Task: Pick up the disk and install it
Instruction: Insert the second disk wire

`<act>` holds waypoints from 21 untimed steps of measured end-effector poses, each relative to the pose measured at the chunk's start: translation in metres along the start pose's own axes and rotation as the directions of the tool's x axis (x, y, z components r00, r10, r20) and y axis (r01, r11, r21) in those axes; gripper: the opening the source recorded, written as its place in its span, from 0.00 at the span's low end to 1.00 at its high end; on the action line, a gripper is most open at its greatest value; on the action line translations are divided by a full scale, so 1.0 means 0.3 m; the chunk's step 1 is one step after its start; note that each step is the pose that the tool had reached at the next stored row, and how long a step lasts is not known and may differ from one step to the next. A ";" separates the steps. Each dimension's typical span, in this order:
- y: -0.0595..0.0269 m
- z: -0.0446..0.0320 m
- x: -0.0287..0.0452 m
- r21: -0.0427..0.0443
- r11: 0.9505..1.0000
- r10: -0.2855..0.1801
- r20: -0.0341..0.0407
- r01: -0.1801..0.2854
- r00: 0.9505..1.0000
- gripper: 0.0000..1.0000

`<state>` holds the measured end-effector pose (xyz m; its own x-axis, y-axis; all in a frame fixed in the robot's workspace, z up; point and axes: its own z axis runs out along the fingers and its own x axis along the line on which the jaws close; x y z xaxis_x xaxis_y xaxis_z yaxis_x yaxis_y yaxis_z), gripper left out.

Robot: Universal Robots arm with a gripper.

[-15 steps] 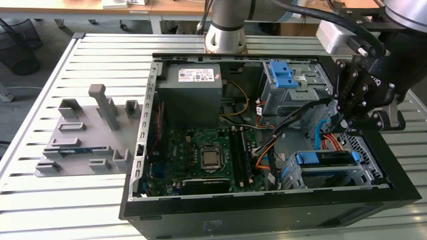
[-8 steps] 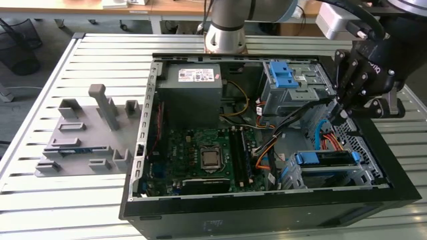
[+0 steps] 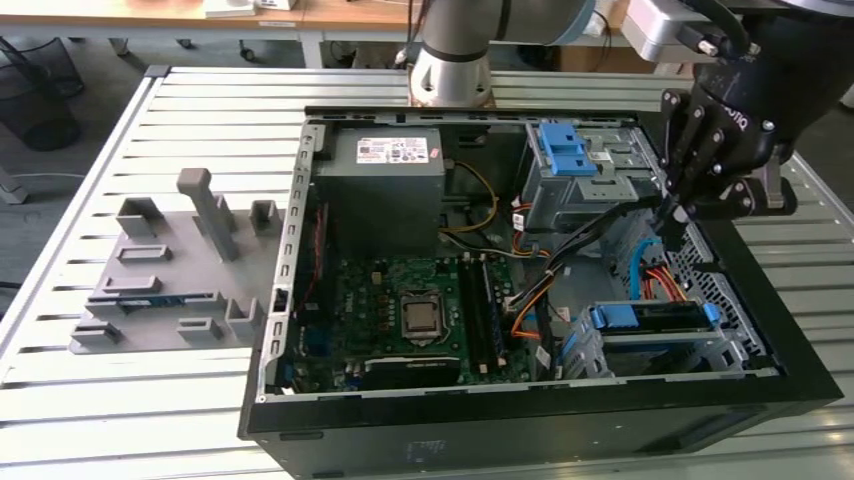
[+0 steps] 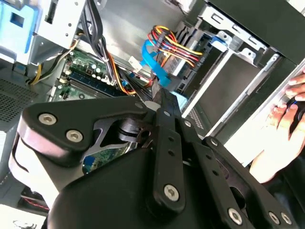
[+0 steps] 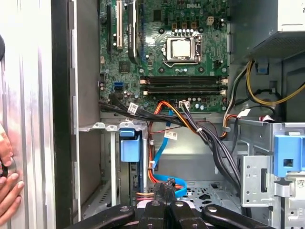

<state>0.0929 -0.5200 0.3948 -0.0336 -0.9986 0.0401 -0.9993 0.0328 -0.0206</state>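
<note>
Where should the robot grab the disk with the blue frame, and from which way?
Probably by the blue frame, pinching across its thin long edges. Come down through the open side of the case: the disk sits low between metal walls, so only that top edge looks free.

Counted in the exterior view:
- One open computer case [image 3: 534, 425], centre to lower right.
- One grey power-supply box [image 3: 394, 195], upper centre.
- One motherboard [image 3: 387, 300], carrying one processor socket [image 3: 422, 314].
- One disk [image 3: 650, 318] in a blue carrier, lower right.
- One blue latch [image 3: 567, 150] with two tabs, upper right.
- One grey fixture [image 3: 167, 270], left.
- One slatted table [image 3: 120, 420].
- One arm [image 3: 461, 45] with one gripper [image 3: 674, 222].

One hand [image 5: 7, 186] is recorded in the first wrist view.
</note>
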 end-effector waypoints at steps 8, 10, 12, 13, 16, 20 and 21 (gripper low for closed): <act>-0.006 0.009 -0.034 0.000 1.000 0.000 -0.029 0.000 1.000 0.19; -0.006 0.013 -0.037 0.001 1.000 -0.001 -0.038 0.001 0.999 0.25; -0.007 0.016 -0.039 0.001 1.000 -0.001 -0.046 0.001 0.999 0.25; -0.007 0.018 -0.040 0.001 1.000 -0.001 -0.049 0.001 0.999 0.25; -0.009 0.024 -0.043 0.001 1.000 -0.001 -0.055 0.001 0.998 0.25; -0.010 0.031 -0.044 0.002 1.000 -0.001 -0.068 0.001 0.998 0.25; -0.010 0.033 -0.044 0.002 1.000 -0.001 -0.075 0.002 0.997 0.25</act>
<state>0.0965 -0.5071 0.3846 -0.0335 -0.9928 0.1150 -0.9993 0.0311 -0.0225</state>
